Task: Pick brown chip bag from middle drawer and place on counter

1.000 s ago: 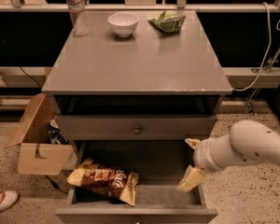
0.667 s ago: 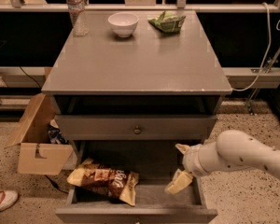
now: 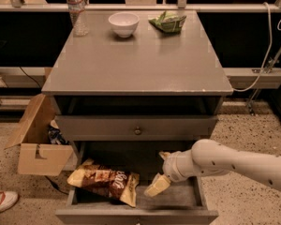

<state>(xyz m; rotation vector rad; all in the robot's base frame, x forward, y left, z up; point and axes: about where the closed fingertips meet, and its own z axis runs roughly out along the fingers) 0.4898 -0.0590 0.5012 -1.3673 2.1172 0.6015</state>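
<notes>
The brown chip bag [image 3: 103,179] lies on its side in the left half of the open middle drawer [image 3: 180,199], its yellow-tan end hanging over the left wall. My gripper [image 3: 160,171] reaches in from the right on a white arm and hangs over the drawer's middle, just right of the bag and apart from it. Its fingers [image 3: 157,185] are spread and hold nothing. The grey counter [image 3: 140,60] is the cabinet's top, above the drawers.
On the counter's far edge stand a water bottle [image 3: 77,8], a white bowl [image 3: 123,23] and a small green bag [image 3: 167,21]. A closed drawer with a knob [image 3: 137,131] sits above the open one. An open cardboard box [image 3: 37,144] and a shoe [image 3: 1,200] are on the floor at left.
My gripper has moved left along the drawer, from its right side to its middle, closer to the brown chip bag. The bag has not moved.
</notes>
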